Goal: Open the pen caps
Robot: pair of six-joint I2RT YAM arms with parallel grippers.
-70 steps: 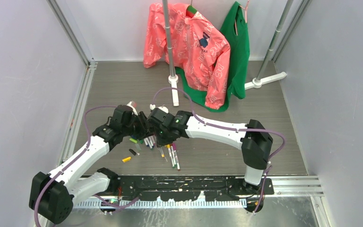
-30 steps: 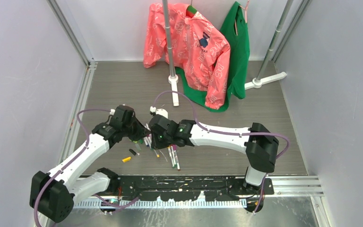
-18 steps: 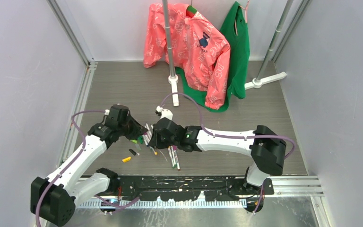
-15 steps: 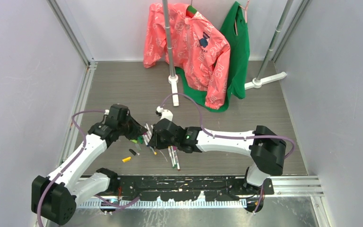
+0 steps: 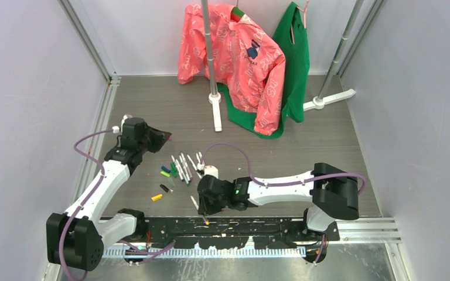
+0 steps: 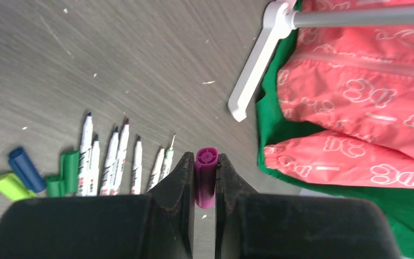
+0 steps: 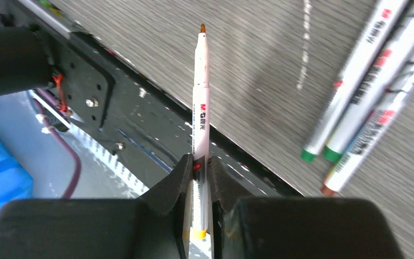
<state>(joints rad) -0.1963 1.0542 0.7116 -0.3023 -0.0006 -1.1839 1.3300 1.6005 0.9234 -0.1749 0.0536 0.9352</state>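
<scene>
Pens (image 5: pixel 181 167) lie on grey wood-grain table (image 5: pixel 281 146); pale walls (image 5: pixel 29 88) surround.

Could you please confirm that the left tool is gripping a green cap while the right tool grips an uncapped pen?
Not quite. The left tool grips a purple cap, not a green one, as the left wrist view shows. The right tool does grip an uncapped pen.
</scene>
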